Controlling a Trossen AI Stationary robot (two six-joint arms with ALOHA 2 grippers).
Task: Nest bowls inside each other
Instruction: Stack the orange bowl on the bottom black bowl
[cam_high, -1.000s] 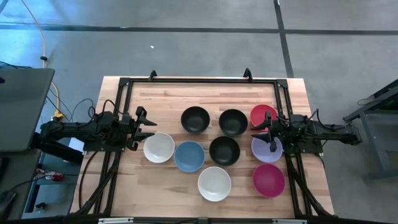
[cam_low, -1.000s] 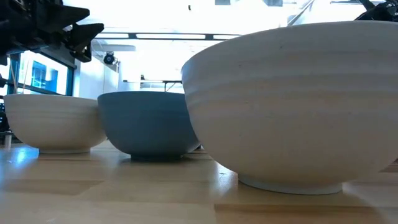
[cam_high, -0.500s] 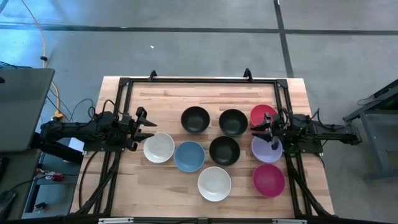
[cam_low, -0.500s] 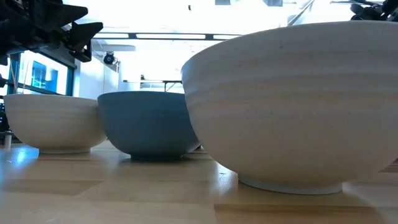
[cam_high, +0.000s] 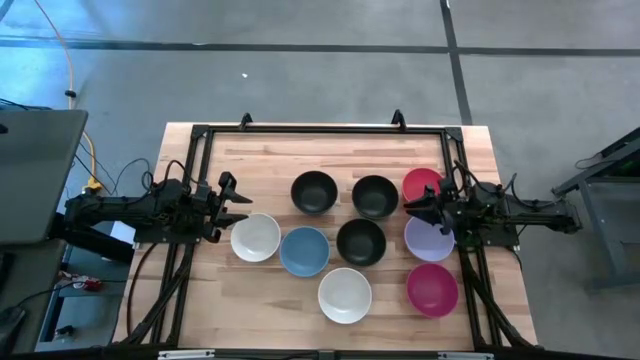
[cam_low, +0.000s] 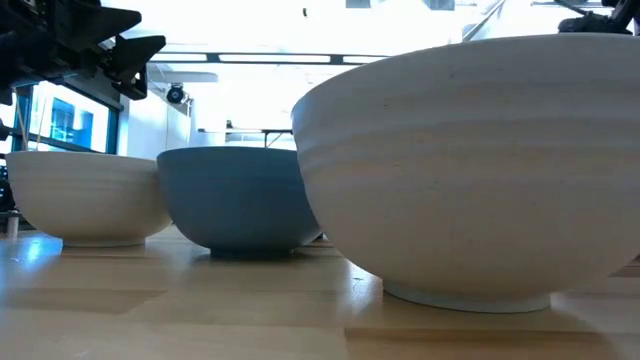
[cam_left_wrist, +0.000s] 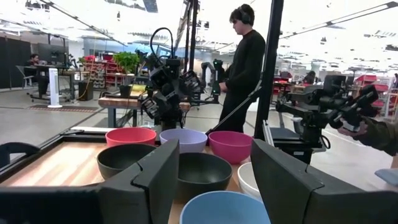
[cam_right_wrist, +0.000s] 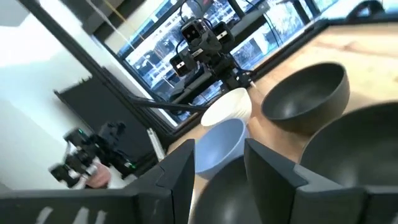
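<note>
My right gripper (cam_high: 424, 208) hangs with fingers apart between a red bowl (cam_high: 421, 184) and the lavender bowl (cam_high: 429, 240). My left gripper (cam_high: 232, 203), also spread, waits just beside a white bowl (cam_high: 255, 237) on the desk (cam_high: 260, 300).

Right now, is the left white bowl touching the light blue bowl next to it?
Cannot tell. In the high view the white bowl and light blue bowl have rims that look to meet; in the low view they overlap, and no gap or contact shows.

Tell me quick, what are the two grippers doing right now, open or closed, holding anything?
Left gripper: jaws open, holding nothing, beside the white bowl.
Right gripper: jaws open, holding nothing, over the red bowl and lavender bowl.
</note>
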